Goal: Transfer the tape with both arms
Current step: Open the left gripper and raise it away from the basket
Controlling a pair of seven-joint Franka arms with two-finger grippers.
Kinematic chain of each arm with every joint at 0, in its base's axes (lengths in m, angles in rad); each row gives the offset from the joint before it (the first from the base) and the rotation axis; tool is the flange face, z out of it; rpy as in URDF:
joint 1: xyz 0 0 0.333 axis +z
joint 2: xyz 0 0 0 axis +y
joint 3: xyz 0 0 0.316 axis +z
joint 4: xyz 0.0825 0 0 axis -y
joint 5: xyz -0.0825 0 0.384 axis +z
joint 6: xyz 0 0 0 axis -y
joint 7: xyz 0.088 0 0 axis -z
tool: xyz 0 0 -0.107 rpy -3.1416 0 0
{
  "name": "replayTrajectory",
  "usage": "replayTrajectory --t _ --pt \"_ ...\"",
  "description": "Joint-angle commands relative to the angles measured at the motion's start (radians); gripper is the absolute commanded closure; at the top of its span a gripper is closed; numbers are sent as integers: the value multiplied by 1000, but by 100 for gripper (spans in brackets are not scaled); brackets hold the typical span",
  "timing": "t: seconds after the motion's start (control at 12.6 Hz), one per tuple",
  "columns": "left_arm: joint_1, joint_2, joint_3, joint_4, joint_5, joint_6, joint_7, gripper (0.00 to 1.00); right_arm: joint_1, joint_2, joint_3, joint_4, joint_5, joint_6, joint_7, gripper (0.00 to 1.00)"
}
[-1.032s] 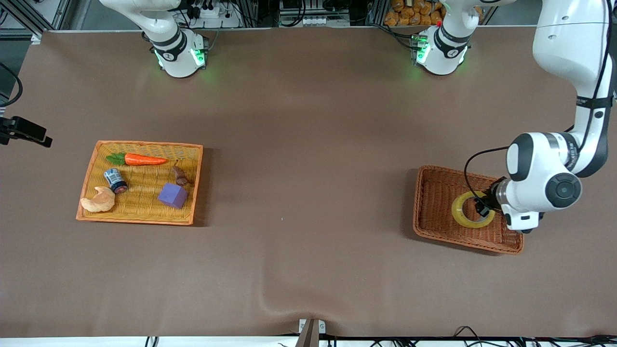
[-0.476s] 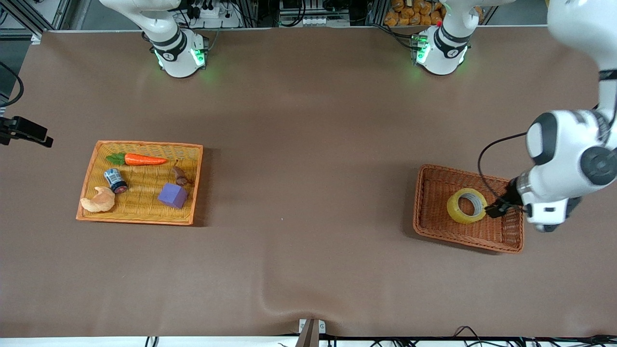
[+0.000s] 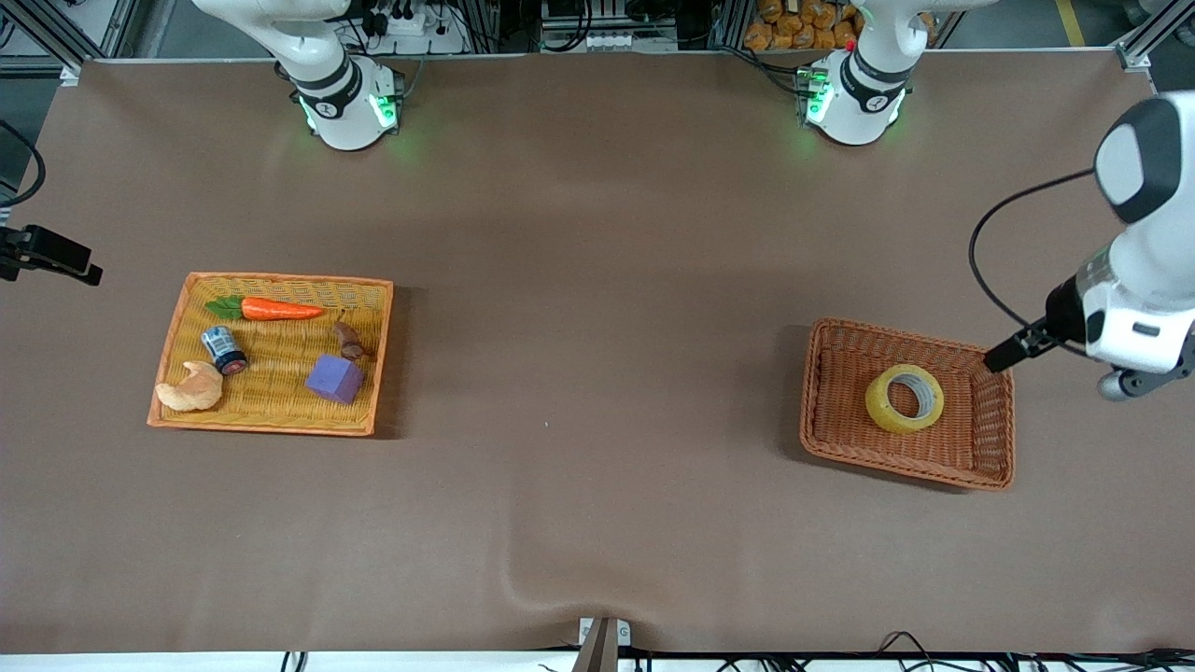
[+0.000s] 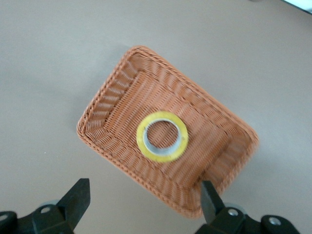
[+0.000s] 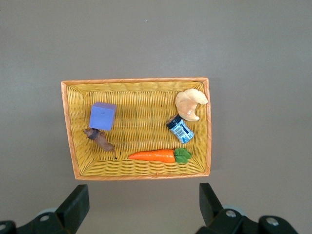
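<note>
Left gripper (image 3: 1005, 357) has lifted off the tape (image 3: 904, 399), jaws wide.

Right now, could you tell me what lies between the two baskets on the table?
Nothing: the front view shows only bare brown table between the yellow basket and the brown basket.

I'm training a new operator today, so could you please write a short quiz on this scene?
1. True or false: the tape lies in the brown basket.
2. What lies nearest the carrot in the yellow tray? A) purple block B) blue-and-white can C) croissant
3. Fill in: the left gripper's fingers are ____.

Key:
1. True.
2. B, the blue-and-white can.
3. Open, holding nothing; the right gripper, over the yellow tray, is open too.
</note>
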Motion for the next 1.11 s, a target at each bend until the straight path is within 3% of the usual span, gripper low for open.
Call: replayTrajectory --t 0.0,0.16,0.48,0.63,1.03 --pt "-2 -89 -3 -22 -30 -66 152 0 -18 6 12 21 11 -13 1 0" --pt "-16 -119 -2 -14 -30 -95 267 0 -18 6 12 24 9 -13 1 0" --pt "-19 -134 -5 122 -27 -312 449 0 -19 6 12 41 11 -13 4 0" --pt "-16 -134 1 158 -28 -344 557 0 -18 5 12 41 11 -13 4 0" --pt "-4 -125 3 228 -73 -402 554 0 -19 6 12 41 21 -16 10 0"
